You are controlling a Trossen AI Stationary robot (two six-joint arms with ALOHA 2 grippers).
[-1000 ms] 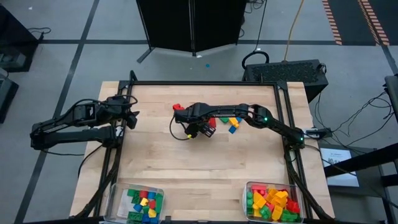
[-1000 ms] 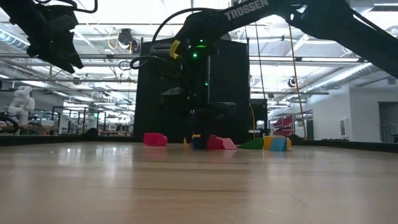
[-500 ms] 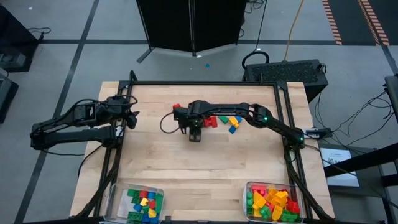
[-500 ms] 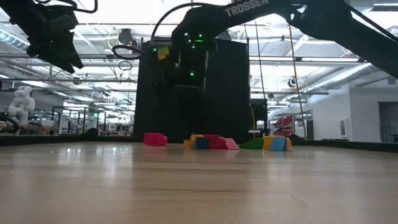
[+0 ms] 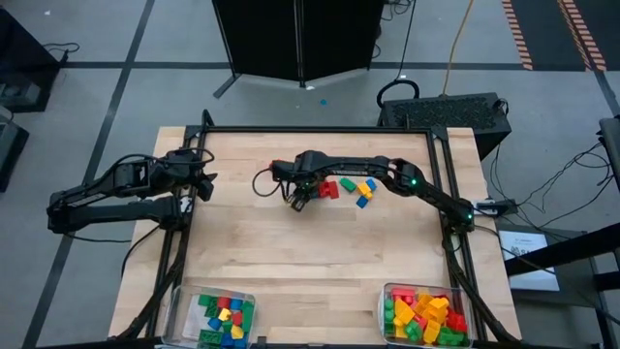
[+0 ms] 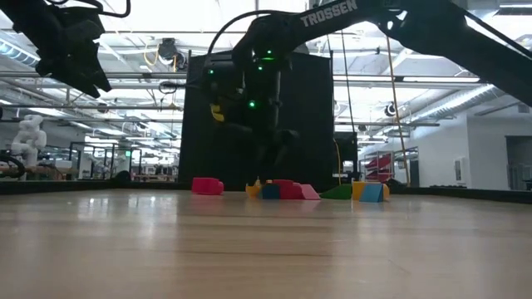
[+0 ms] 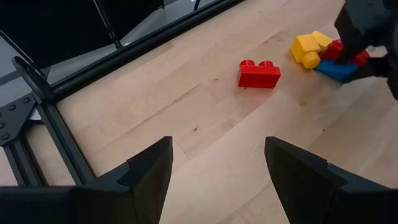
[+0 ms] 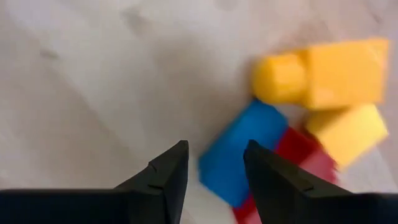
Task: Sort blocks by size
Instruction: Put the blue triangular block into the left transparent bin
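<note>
Loose blocks lie in a cluster [image 5: 351, 188] at the table's far middle: yellow [image 8: 329, 68], blue [image 8: 239, 155] and red [image 8: 298, 149] ones resting on the wood. A single red brick [image 7: 259, 73] lies apart, to the cluster's left. My right gripper [image 5: 298, 201] hangs pointing down over the left of the cluster, open by a narrow gap [image 8: 214, 162] with the blue block below, between its fingertips. My left gripper [image 7: 217, 165] waits open above the table's left edge [image 5: 205, 179].
Two clear bins stand at the near edge, one at the left [image 5: 184, 315] and one at the right [image 5: 384, 312], both holding coloured blocks. A black frame [image 5: 320, 130] runs along the table's far side. Bare wood lies between the cluster and the bins.
My right gripper has risen off the blocks and rolled about a quarter turn around its downward axis, shifting slightly toward the table's left edge. The blocks stay where they were.
</note>
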